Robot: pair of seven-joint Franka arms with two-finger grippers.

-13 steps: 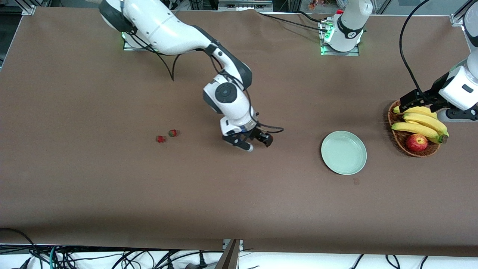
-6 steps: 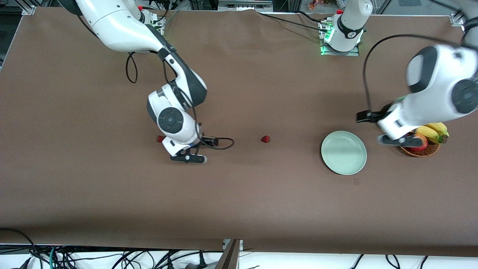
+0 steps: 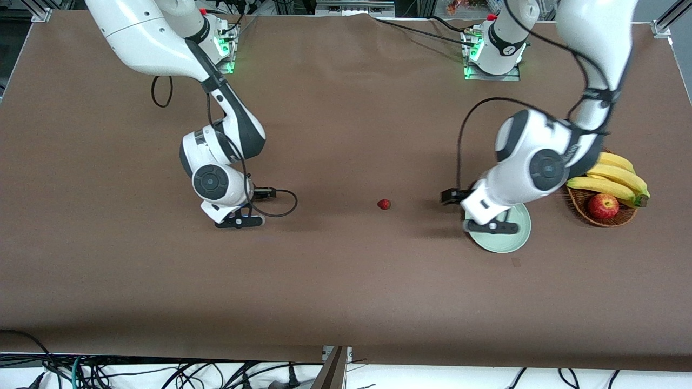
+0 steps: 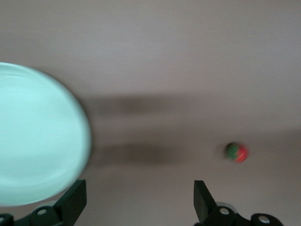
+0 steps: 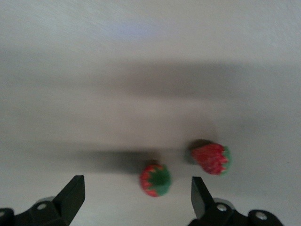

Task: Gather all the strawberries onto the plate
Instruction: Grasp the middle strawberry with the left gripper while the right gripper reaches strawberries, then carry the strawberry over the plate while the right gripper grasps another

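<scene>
one strawberry (image 5: 210, 159) lies sideways, another (image 5: 154, 179) cap-up.

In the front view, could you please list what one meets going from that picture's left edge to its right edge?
right gripper → strawberry → left gripper over the plate → basket of bananas and an apple.

High front view, two downward, perhaps close, wrist views

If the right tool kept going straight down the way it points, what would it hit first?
Probably one of the two strawberries lying on the table under the open right tool. Both sit between its fingers in the right wrist view; how high it hangs is unclear.
</scene>
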